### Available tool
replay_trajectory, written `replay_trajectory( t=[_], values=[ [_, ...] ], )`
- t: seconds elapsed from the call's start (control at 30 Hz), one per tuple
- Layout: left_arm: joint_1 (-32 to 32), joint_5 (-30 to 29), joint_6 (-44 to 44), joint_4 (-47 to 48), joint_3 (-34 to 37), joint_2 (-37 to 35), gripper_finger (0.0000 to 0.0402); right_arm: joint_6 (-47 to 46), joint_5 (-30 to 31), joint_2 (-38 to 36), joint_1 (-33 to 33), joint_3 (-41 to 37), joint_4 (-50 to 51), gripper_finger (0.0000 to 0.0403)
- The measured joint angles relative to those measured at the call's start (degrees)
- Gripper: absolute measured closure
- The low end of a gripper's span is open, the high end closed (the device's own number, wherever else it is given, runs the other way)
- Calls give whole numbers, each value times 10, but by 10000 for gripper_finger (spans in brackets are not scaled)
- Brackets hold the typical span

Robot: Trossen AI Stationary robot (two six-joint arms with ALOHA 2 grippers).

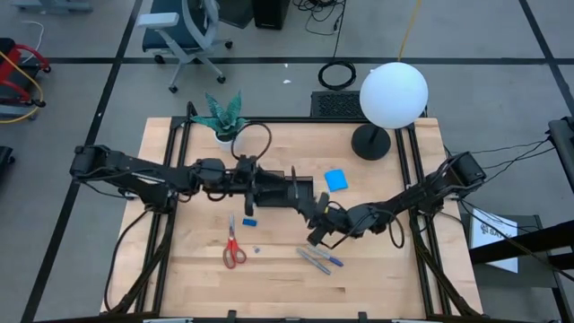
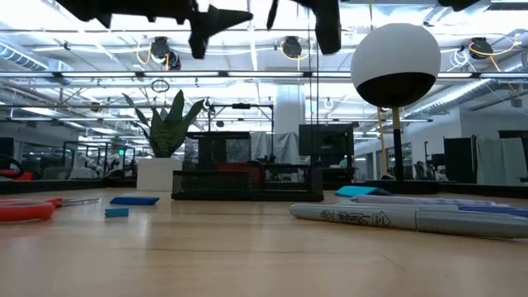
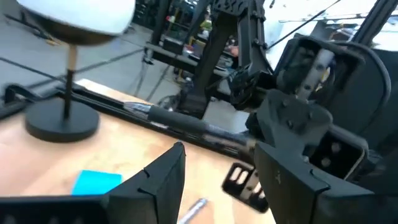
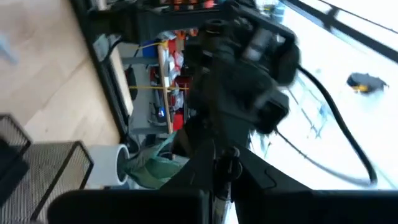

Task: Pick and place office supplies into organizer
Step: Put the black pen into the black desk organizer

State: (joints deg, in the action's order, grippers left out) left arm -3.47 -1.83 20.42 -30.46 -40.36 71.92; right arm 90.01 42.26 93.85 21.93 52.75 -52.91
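My left gripper (image 1: 300, 190) hangs open in mid-air over the black mesh organizer (image 2: 247, 169), with nothing between its fingers (image 3: 163, 180). Just off its tip, my right gripper (image 1: 317, 224) is shut on a slim pen (image 4: 222, 171), also raised well above the table. Lying flat on the wood are the red-handled scissors (image 1: 234, 248), a small blue block (image 1: 249, 220), the bright blue note pad (image 1: 336, 179) and several pens (image 1: 319, 259). My right gripper pinches a slim pen (image 4: 222, 177) between its two fingers. The pen is lifted clear of the table, and one end (image 3: 196, 209) sticks out toward the back of the table. The fingers themselves hide which part of the pen they are on.
A lamp with a white globe (image 1: 394, 94) and a round black base (image 1: 370, 142) stands at the far right. A potted plant (image 1: 223, 117) stands at the far left. Bare wood lies along the near edge, around the scissors and pens.
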Motion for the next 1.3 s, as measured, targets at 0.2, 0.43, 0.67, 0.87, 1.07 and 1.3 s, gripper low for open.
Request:
replay_trajectory(
  t=[0.2, 0.43, 0.67, 0.87, 1.07, 1.3],
  values=[
    [-34, -79, -72, 62, 0, -60, 202, -124, -1, -31, -22, 0, 22, 384],
    [-79, -208, -163, 146, 0, -121, 201, -357, -52, -65, -81, 0, 117, 384],
    [-102, -270, -203, 154, 0, -127, 201, -565, -199, -66, -155, 0, 150, 384],
    [-102, -273, -215, 154, 0, -126, 202, -701, -287, -66, -213, 0, 169, 384],
    [-100, -273, -229, 152, 0, -126, 202, -812, -394, -66, -264, 0, 189, 384],
    [-100, -273, -240, 137, 0, -126, 202, -846, -436, -59, -291, 0, 214, 384]
  ],
)
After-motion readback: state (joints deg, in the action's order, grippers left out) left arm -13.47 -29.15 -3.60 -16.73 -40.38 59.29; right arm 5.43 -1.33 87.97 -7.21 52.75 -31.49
